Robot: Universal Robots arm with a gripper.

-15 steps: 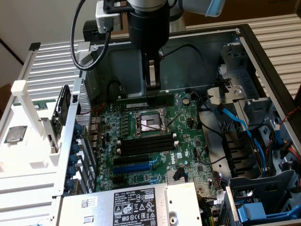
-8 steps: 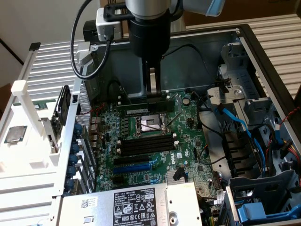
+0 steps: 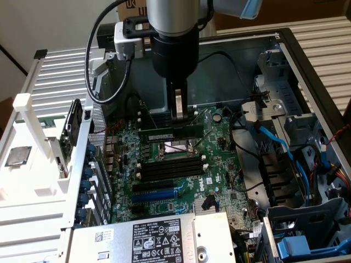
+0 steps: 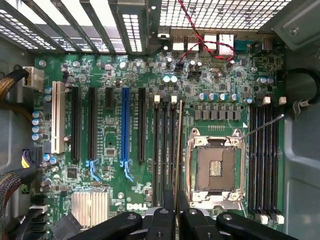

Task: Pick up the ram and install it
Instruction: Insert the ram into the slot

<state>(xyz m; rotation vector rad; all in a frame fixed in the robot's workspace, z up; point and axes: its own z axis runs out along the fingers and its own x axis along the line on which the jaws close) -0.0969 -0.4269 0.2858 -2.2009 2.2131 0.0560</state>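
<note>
The main danger, as I judge it, is that the ram point(image 4: 178, 150) goes down crooked. If its lower edge is not exactly along the memory slot under my fingers point(image 4: 165, 222), pressing would load one end first, and the stick could jam, bend or slide in my grip. If I am a little off to the side, the edge could land on the open CPU socket point(image 4: 215, 167), which lies just beside my fingers, or on the neighbour slots point(image 4: 164, 150) on the other side. The white end clips point(image 4: 173, 99), if they are not opened, would also block it. My gripper point(image 3: 179, 118) is clenched narrowly on the ram. I hold the thin green stick by its upper edge, one finger on each flat face. It stands upright and runs away from my fingertips along the slot nearest the socket. In the exterior view it hangs directly under my fingers, low over the motherboard point(image 3: 219, 164). Whether its edge already touches the slot, I cannot tell.
</note>
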